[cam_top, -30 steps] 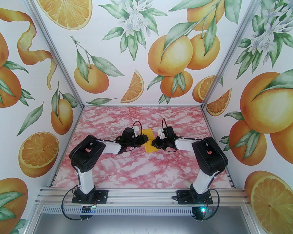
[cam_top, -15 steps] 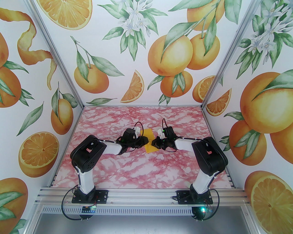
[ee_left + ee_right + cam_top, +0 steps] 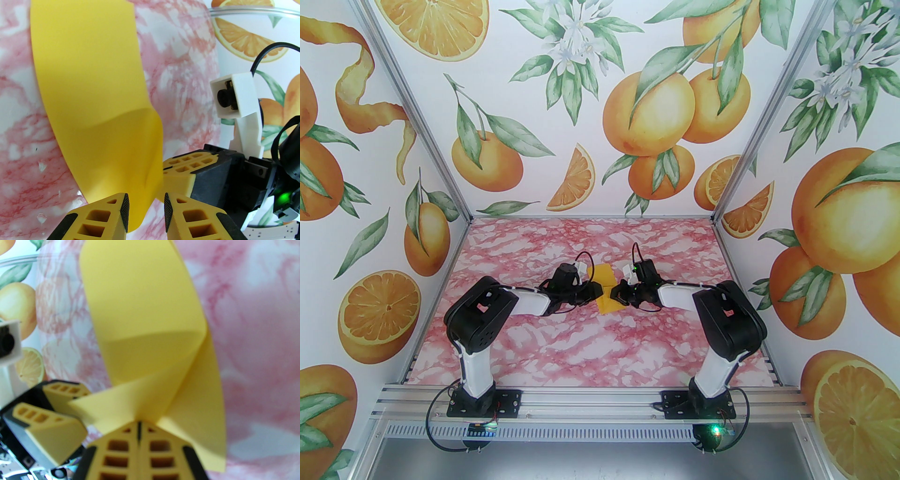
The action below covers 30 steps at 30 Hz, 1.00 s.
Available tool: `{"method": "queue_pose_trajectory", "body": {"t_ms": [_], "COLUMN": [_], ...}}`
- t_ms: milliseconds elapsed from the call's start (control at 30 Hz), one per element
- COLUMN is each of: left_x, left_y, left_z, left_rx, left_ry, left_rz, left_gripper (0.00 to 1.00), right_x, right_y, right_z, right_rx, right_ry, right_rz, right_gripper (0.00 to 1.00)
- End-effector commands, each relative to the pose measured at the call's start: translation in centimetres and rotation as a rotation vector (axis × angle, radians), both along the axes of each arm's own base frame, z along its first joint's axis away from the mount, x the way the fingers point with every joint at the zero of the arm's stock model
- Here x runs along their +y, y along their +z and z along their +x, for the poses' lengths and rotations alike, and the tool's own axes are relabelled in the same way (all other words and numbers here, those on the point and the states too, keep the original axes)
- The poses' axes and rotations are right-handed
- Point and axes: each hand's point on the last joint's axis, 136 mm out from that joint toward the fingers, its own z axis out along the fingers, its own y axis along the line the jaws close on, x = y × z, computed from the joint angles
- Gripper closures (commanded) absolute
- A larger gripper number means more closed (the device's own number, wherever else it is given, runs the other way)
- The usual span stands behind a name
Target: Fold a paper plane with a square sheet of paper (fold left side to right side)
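The square sheet of paper (image 3: 93, 93) lies between the 2 claws, long axis near-to-far; right claw (image 3: 138, 425) clenched on its lifted edge, left claw (image 3: 145, 204) astride it, released.

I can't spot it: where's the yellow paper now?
Top view: the square sheet of paper sits on the table between the left arm and right arm.

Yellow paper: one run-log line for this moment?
paper: near end curled up | right fingers: shut on paper | left fingers: open, paper edge between them
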Motion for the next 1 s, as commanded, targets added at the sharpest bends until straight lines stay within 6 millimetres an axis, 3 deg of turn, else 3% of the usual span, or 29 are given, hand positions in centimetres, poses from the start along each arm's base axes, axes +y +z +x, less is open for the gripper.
{"method": "queue_pose_trajectory", "body": {"t_ms": [0, 433, 500, 967], "left_x": [-0.3, -0.5, -0.3, 1.6], "left_y": [0.9, 0.7, 0.8, -0.1], "left_z": [1.2, 1.6, 1.7, 2.9], "left_rx": [-0.035, -0.036, -0.039, -0.04], "left_ry": [0.003, -0.001, 0.003, -0.009], "left_rz": [-0.003, -0.005, 0.002, 0.054], "left_gripper": [0.69, 0.87, 0.99, 1.0], "right_x": [0.4, 0.4, 0.4, 1.8], "right_y": [0.6, 0.7, 0.7, 2.6], "right_z": [0.1, 0.1, 0.1, -0.1], "right_rx": [-0.018, -0.019, -0.019, -0.052], "right_ry": [0.006, 0.008, 0.008, 0.03], "right_rz": [0.015, 0.016, 0.017, 0.06], "right_gripper": [0.96, 0.96, 0.96, 0.95]}}
